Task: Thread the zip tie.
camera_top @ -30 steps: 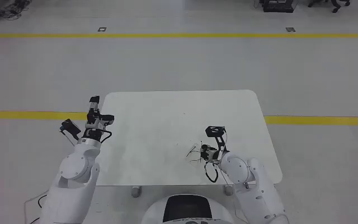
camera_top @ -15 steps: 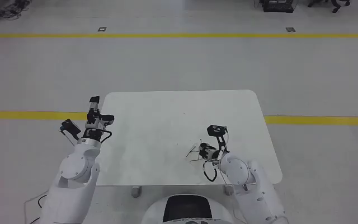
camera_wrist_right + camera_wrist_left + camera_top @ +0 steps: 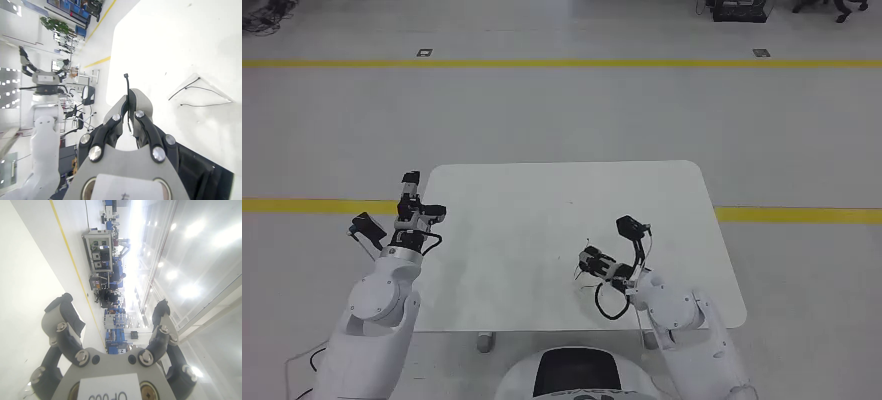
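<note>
My right gripper [image 3: 129, 94] is shut on a black zip tie [image 3: 126, 79]. The strap runs up between the fingers and its square head sticks out past the fingertips. In the top view this gripper [image 3: 587, 262] hovers low over the white table [image 3: 542, 200] at its near right. A clear bag with several more black zip ties [image 3: 198, 91] lies flat on the table just beside it. My left gripper [image 3: 113, 308] is open with nothing in it. It is raised at the table's left edge [image 3: 420, 200], pointing out into the room.
The table's middle and far half [image 3: 170, 37] are bare white surface. A black cable loop [image 3: 607, 305] hangs from the right wrist near the front edge. Grey floor with yellow lines [image 3: 562, 63] surrounds the table.
My right gripper has turned and shifted a little to the left, with the zip tie held in it. The left arm has stayed still.
</note>
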